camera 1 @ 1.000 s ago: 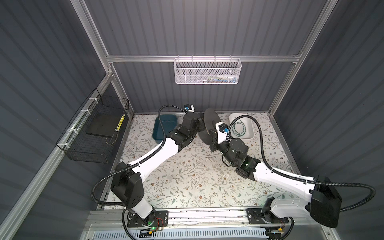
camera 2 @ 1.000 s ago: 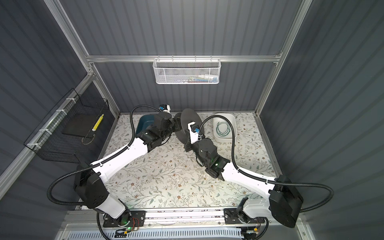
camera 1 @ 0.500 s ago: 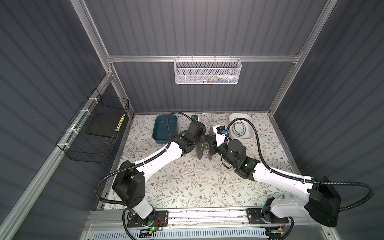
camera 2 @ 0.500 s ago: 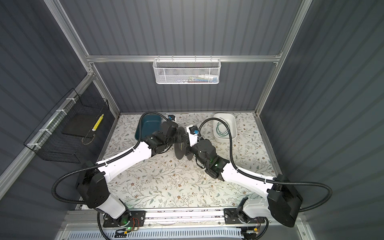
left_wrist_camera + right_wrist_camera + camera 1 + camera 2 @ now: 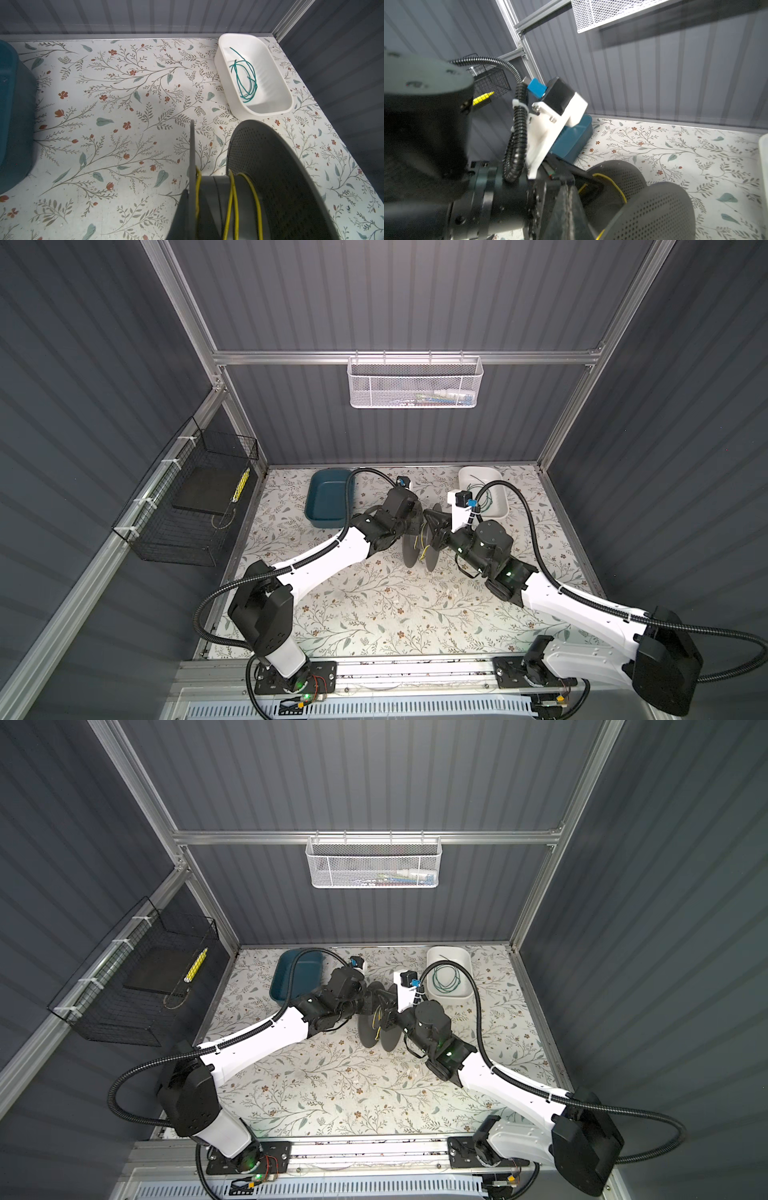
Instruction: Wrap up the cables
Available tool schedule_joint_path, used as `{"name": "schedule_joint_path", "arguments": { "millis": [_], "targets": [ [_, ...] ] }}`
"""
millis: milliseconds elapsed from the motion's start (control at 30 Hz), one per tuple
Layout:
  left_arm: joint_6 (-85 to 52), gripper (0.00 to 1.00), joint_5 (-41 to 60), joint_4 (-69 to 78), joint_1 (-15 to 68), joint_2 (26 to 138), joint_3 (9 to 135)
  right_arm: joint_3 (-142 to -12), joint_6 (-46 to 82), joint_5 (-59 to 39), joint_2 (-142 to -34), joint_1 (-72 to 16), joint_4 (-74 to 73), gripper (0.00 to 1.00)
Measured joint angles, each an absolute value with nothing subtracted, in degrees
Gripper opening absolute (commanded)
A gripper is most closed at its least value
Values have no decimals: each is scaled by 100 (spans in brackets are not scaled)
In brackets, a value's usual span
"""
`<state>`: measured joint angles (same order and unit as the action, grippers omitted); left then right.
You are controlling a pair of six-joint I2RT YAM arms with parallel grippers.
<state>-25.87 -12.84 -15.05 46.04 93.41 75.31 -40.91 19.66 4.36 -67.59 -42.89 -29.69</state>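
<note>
Clamping the spool (image 5: 409,551), left jaws closed; right jaws fully shut.

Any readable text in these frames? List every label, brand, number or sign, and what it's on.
No text can be read in any view.
Yellow strip in the black basket: dark marks, too small to read.
Items in the white mesh basket: too blurred to read.
Spool, blue bin, white bin: no text shows.
</note>
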Motion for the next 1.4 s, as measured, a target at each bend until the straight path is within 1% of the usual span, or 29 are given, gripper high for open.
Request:
{"name": "schedule_joint_path", "arguments": {
  "millis": [167, 400, 600, 633, 700, 767, 800, 900, 1000, 1100, 1267, 1400],
  "targets": [
    [-2506, 0, -1262, -1479, 4617, 9341, 7389, -4152, 2416, 314, -6984, -3957, -3041, 0],
    [-2102, 0, -1293, -1695, 4908, 9341, 7288, -4871, 2707, 69, -7605, -3483, -2976, 0],
    [-1940, 0, -1409, -1747, 4984, 9268, 7244, -5137, 2816, -91, -7594, -3258, -2808, 1],
    [-1898, 0, -1448, -1774, 4984, 9258, 7244, -5137, 2812, -104, -7542, -3227, -2716, 6],
    [-1780, 0, -1492, -1857, 4984, 9227, 7251, -5131, 2773, -95, -7367, -3148, -2427, 25],
    [-1647, 0, -1500, -1981, 4984, 9212, 7301, -5120, 2648, -73, -7124, -3024, -2016, 33],
    [-1570, 0, -1527, -2058, 4984, 9203, 7341, -5113, 2596, -58, -6993, -2947, -1806, 40],
    [-1393, 0, -1653, -2314, 4984, 9168, 7491, -5092, 2429, 47, -6530, -2670, -1052, 57],
    [-1258, 0, -1789, -2528, 4984, 9059, 7625, -5113, 2204, 145, -6088, -2438, -165, 59],
    [-1098, 0, -1892, -2965, 4984, 9011, 7999, -5336, 1850, 75, -6060, -2366, 805, 58],
    [-808, 0, -2043, -3793, 4980, 9013, 8871, -5782, 1369, -370, -6801, -2399, 1970, 57],
    [-639, 0, -2086, -4285, 4925, 9002, 9164, -5983, 913, -412, -7607, -2598, 2552, 59]
  ]
}}
